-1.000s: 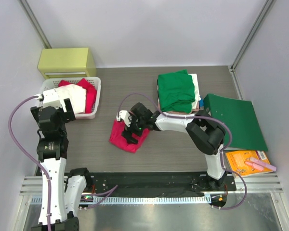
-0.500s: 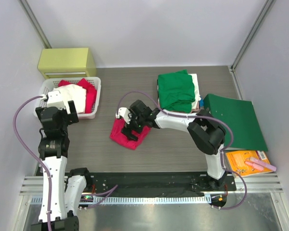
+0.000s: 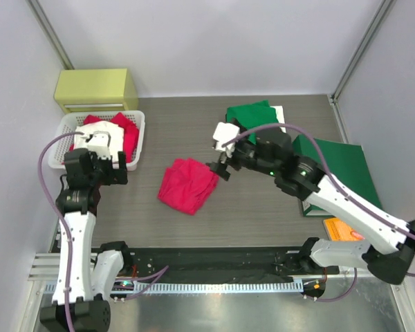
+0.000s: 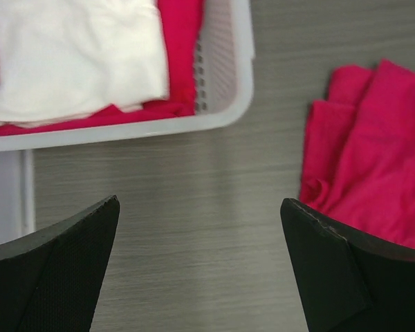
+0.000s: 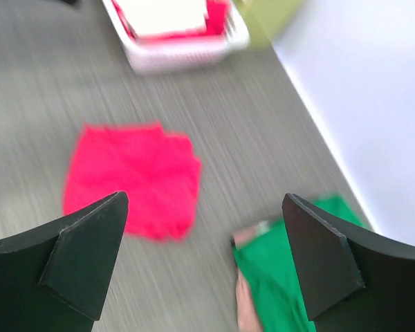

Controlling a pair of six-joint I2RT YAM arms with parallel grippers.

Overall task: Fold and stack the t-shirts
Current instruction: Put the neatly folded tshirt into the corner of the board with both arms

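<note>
Top external view. Red t-shirt [image 3: 187,185] mid-table, roughly folded and a little rumpled, flat on the grey wood-grain table [image 3: 173,124]. Touches neither gripper. Green t-shirt [image 3: 251,113] folded at the far right, on top of a pale cloth [image 3: 282,119] that shows only along its right edge; partly hidden by the right arm. Right gripper [image 3: 220,164] in the air between the two shirts, just right of the red one, jaws spread wide, nothing between them. Left gripper [image 3: 120,169] by the near right corner of the basket [image 3: 140,142], likewise spread wide and empty. Basket at the far left, holding a white cloth [image 3: 105,135] over a red cloth [image 3: 129,131]. Yellow box [image 3: 95,88] just behind the basket. Dark-green folder [image 3: 346,169] at the right edge, partly under the right arm.

Left wrist view. Fingers wide apart above bare table, basket on the far left, red t-shirt on the right.

Right wrist view, blurred. Fingers wide apart, red t-shirt below on the left, green t-shirt near right.
</note>
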